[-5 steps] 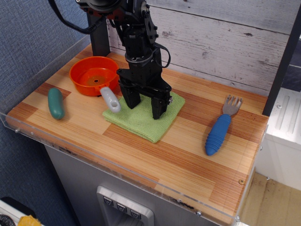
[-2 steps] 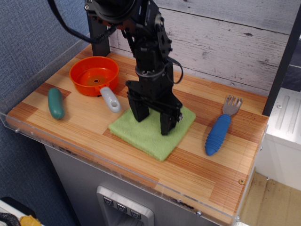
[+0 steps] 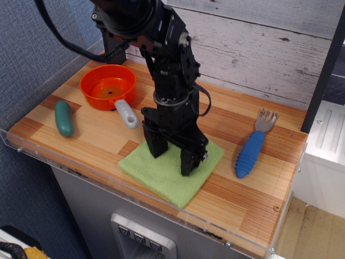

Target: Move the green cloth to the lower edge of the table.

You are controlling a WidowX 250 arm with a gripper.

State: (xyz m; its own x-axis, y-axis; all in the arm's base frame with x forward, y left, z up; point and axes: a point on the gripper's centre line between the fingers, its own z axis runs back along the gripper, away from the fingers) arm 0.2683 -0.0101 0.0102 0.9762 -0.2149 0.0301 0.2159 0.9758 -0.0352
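Pressing down with its 2 fingers spread apart, the gripper [image 3: 171, 159] stands on the green cloth [image 3: 167, 174], which lies near the front rim of the desk [image 3: 259, 199]. Behind and to the left sit an orange bowl [image 3: 107, 85] with a grey handle [image 3: 127, 114] and a teal pickle [image 3: 64, 118]; a blue-handled fork [image 3: 252, 147] lies just right of the cloth.

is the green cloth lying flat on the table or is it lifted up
Flat. The green cloth lies spread on the table near its front rim, no corner raised. The gripper stands on it, fingers apart and pressing down.
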